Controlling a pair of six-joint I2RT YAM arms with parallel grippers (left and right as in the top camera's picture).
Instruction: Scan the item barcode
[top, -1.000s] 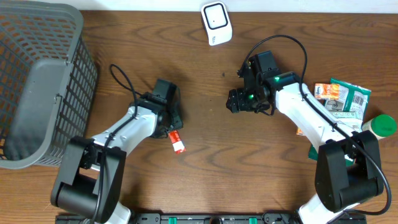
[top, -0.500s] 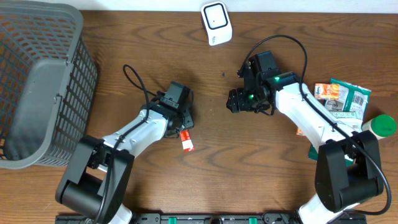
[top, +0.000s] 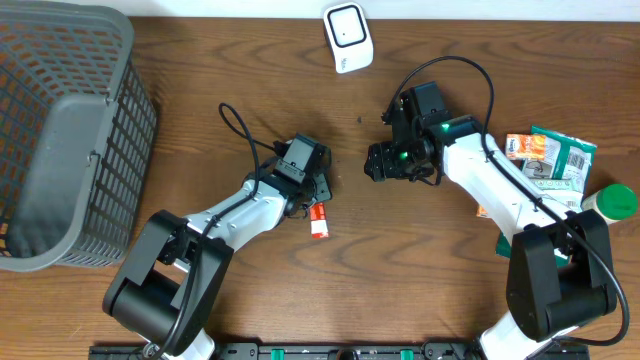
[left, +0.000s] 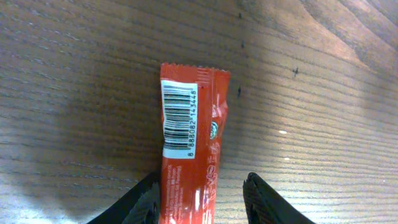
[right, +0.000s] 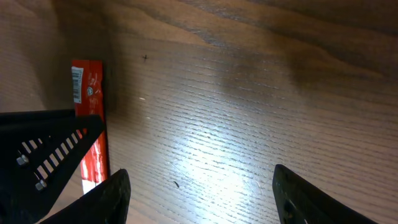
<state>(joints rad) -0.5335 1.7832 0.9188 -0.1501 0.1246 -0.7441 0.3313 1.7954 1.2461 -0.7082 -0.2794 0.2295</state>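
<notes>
evidently left gripper (left: 202, 185) is open around one end of the red packet (left: 189, 143) on the table (left: 323, 124), barcode (left: 179, 118) up; right gripper (right: 200, 174) spread, empty; packet likely light, crinkly, slippery: hold the end, clear of barcode.

red packet (left: 191, 146) bottom cut off, basket (top: 130, 130) edge cropped

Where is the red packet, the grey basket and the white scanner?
red packet (left: 194, 146), left wrist view, wrapper's middle.
grey basket (top: 125, 120), overhead view, right wall.
white scanner (top: 347, 37), overhead view, top face.
</notes>
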